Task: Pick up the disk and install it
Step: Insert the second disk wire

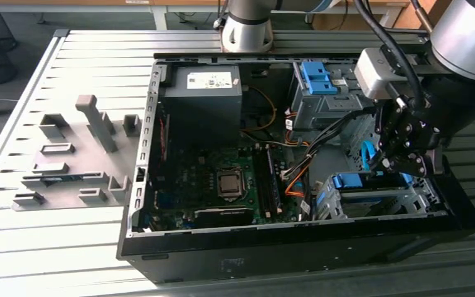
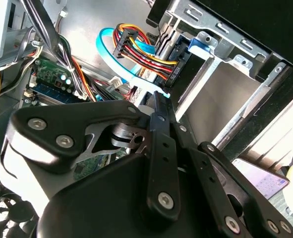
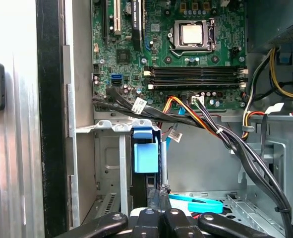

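Disk [image 1: 360, 181] – blue-railed, seated in drive cage [image 1: 370, 204] at case [image 1: 303, 247] corner, install step nearly finished; gripper [image 3: 161, 196] above it, fingers pressed together – next calls for firm seating.

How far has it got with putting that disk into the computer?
The picking-up looks done: in the first wrist view the disk is inside the open case, with its blue rail standing in the mouth of the metal drive cage. The gripper is right at the disk's near edge. It is not gripping the disk; whether it is pressing, I cannot tell. The disk does not look fully seated yet.
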